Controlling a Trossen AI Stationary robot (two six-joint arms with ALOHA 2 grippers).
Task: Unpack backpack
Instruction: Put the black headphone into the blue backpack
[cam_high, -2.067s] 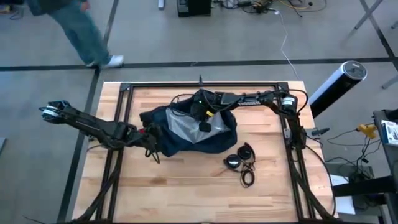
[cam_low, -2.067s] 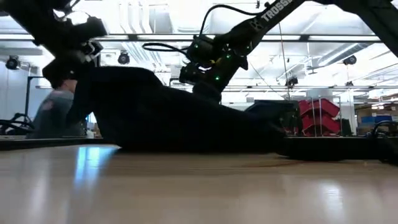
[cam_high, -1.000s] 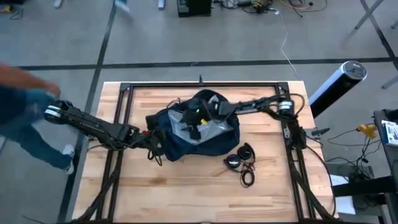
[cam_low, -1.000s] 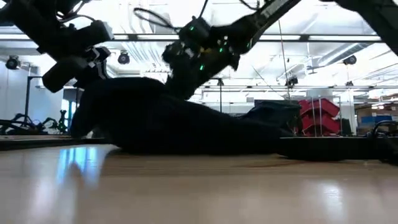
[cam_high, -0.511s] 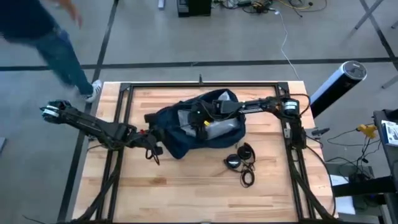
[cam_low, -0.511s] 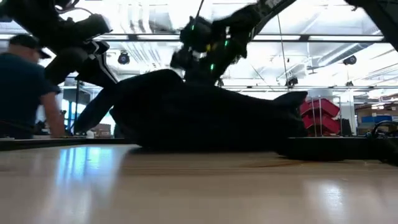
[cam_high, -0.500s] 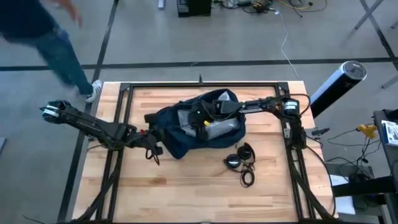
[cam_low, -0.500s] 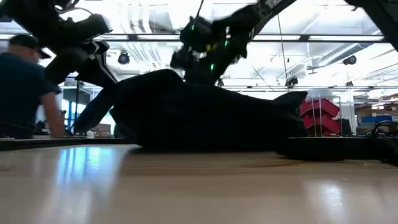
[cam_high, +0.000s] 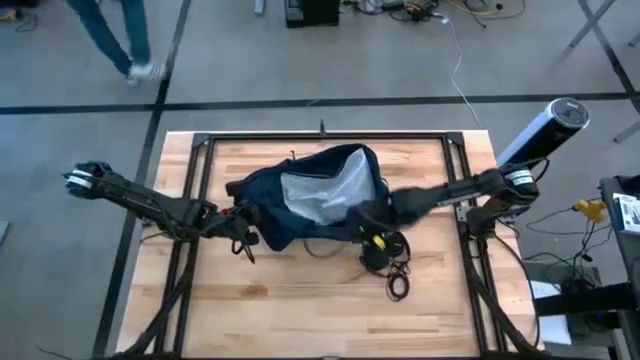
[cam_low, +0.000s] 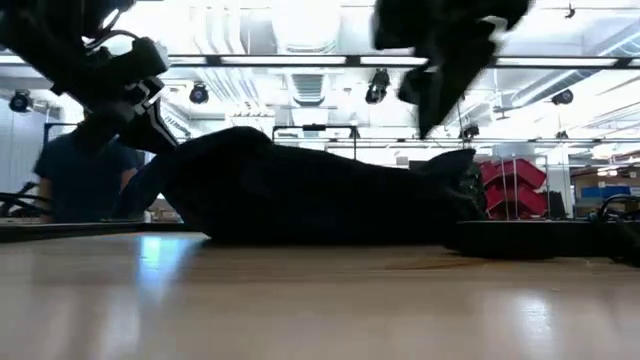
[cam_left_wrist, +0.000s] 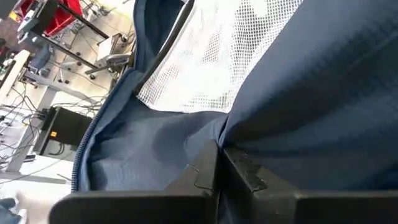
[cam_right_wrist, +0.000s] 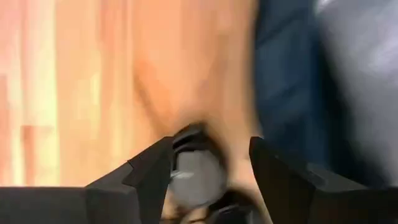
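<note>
Pale wooden boards form the desk (cam_high: 300, 300), on which the backpack (cam_high: 300, 195) lies slumped at the middle, its mouth gaping on silvery-grey lining. Its soft, floppy cloth is pinched at one edge by the left gripper (cam_left_wrist: 219, 163), fingers clenched on a fold. The right gripper (cam_right_wrist: 208, 168) is held with fingers parted over the headphones (cam_high: 385, 252); the bag is probably best taken by its rim.

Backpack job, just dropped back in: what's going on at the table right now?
The left gripper is shut on the backpack, pinching its navy fabric at the bag's left edge. The bag lies open on the table, its silvery-grey lining facing up. The right gripper is open and hangs over the black headphones, which lie on the wood just in front of the bag. A person stands in the room behind the table.
</note>
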